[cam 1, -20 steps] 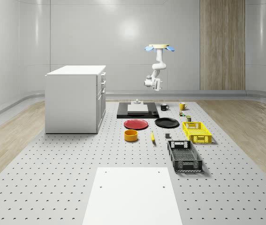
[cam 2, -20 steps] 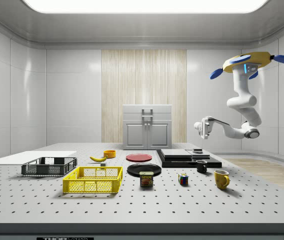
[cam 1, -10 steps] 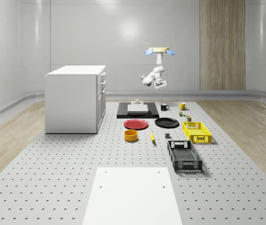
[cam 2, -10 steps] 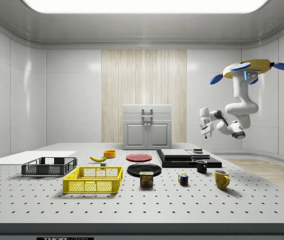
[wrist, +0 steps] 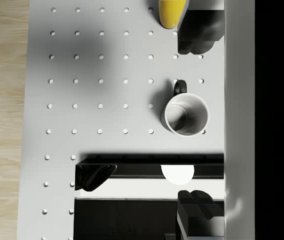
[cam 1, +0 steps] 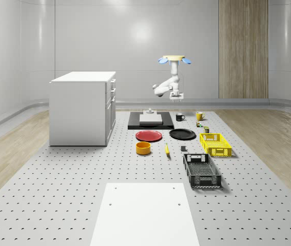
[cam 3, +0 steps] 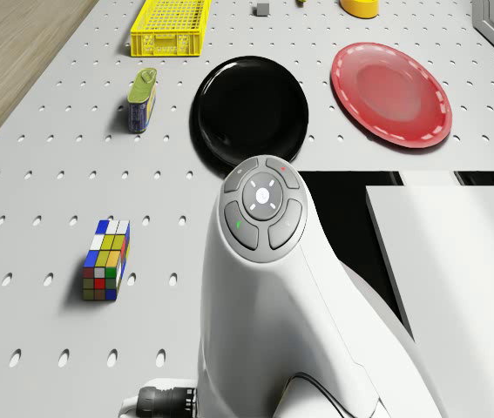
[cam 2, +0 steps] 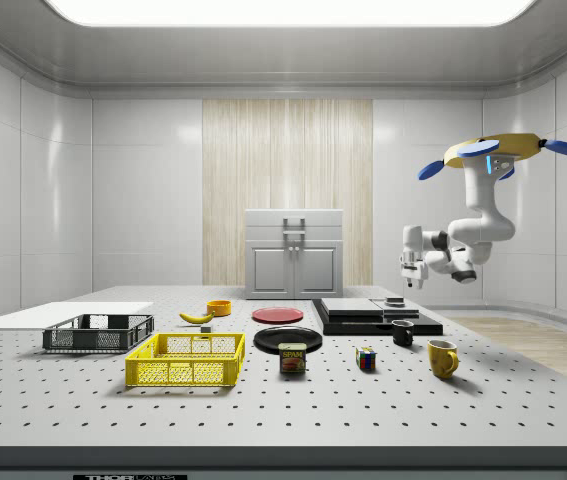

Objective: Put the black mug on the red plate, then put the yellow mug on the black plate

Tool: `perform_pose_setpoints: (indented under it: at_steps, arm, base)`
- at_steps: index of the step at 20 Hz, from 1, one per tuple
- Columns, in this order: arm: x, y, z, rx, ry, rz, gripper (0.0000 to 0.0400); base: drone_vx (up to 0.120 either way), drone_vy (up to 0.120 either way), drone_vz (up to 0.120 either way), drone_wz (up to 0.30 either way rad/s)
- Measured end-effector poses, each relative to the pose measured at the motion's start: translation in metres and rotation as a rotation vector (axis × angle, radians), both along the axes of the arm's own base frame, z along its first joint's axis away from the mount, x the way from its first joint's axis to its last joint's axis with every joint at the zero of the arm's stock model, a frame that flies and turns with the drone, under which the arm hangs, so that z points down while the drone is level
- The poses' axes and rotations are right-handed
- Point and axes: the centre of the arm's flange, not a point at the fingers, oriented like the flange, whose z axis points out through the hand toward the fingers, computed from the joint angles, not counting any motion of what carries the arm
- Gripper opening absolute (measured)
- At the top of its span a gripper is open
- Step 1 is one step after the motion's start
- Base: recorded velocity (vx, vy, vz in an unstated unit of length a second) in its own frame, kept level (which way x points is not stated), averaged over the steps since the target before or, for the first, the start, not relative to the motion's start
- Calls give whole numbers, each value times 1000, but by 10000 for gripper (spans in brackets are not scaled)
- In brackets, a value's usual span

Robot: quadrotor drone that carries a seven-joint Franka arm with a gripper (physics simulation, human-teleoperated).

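Neither mug placed. Black ceramic mug (wrist: pixel 185 114) on the tabletop; drone (cam 2: pixel 493 152) hovers above; gripper (wrist: pixel 196 112) open, empty; both plates bare.

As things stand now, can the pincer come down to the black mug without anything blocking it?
Probably yes. The pincer hangs in the air above the black mug, which stands upright and apart on the table beside the black slab; nothing lies between.

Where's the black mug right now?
The black mug stands on the table between the black slab and the yellow mug in the whole-scene view, beyond the black plate, under the hovering drone's gripper.
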Motion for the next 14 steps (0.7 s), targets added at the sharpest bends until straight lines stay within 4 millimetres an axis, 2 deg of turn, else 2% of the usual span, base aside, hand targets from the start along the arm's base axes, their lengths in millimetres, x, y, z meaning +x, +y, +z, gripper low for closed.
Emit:
perform_pose_setpoints:
  at_steps: [9,14]
  arm:
    - [0,-3,0,-31,1,-1,400]
    - [0,-3,0,-35,1,-1,400]
  base:
    - [116,0,-120,0]
    - [0,-56,-120,0]
